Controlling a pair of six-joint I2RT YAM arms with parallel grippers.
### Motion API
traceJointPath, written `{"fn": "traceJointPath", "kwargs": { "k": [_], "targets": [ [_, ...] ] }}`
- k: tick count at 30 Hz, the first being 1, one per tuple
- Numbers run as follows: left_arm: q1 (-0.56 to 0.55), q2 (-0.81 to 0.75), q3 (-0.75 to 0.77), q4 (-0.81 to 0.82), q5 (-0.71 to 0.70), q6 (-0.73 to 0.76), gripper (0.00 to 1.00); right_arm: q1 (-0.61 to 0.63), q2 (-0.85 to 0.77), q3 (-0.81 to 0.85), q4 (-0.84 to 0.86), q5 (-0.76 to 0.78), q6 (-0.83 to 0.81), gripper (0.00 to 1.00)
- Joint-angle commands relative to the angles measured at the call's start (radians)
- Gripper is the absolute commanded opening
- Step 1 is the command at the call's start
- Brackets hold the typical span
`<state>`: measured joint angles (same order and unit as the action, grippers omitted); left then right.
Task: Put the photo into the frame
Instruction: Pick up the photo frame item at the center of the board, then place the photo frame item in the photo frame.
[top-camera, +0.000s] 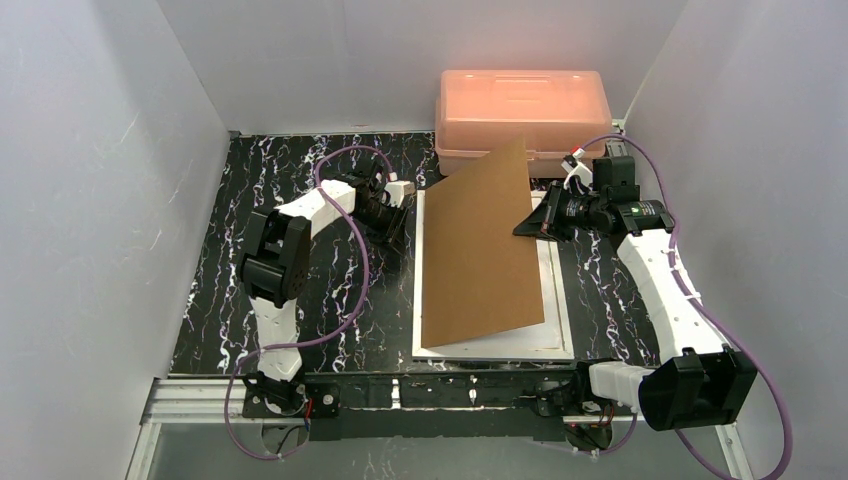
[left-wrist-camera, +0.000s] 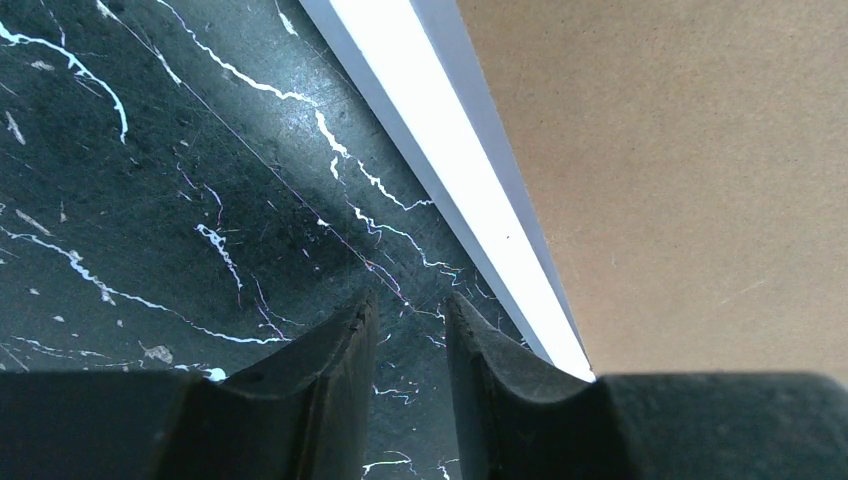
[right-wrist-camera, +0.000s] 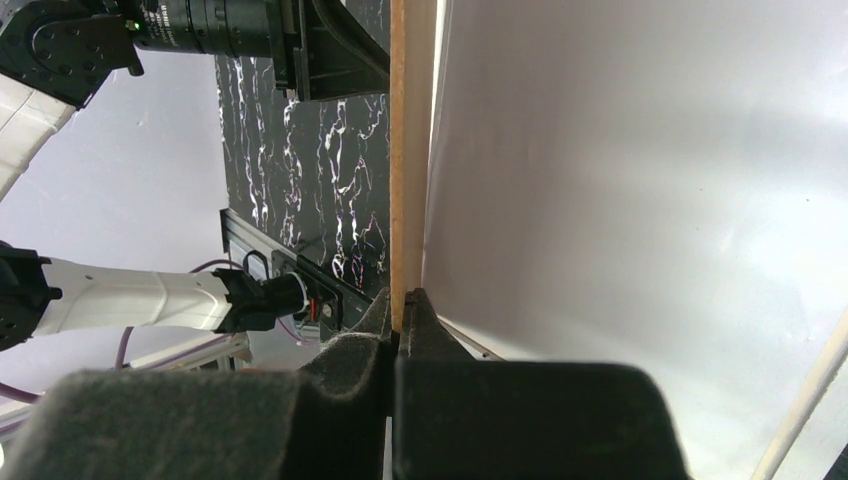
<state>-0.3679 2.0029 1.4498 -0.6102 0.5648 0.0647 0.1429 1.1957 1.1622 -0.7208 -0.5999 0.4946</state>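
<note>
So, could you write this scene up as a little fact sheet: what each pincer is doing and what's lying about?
right pincer: shut on the brown board, at its right edge
board: tilted, right side raised above the white frame
frame: flat on the table, mostly covered by the board
left pincer: open, empty, low over the table beside the frame's left edge
pink box: at the back, behind the frame
photo: not visible in any view
</note>
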Motion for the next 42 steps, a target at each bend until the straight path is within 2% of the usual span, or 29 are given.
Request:
{"fn": "traceJointPath", "kwargs": {
  "k": [1,14,42],
  "targets": [
    [0.006,-0.068,-0.006,-0.03,0.009,0.019,0.29,-0.004,-0.025,-0.013,0.067,-0.057,0.006,0.01],
    [0.007,-0.069,-0.006,-0.032,0.006,0.029,0.29,-0.02,-0.007,-0.048,0.002,-0.013,-0.076,0.01],
    [0.007,-0.04,0.001,-0.035,-0.009,0.037,0.27,-0.029,0.091,-0.064,0.005,0.009,-0.163,0.01]
  ]
}}
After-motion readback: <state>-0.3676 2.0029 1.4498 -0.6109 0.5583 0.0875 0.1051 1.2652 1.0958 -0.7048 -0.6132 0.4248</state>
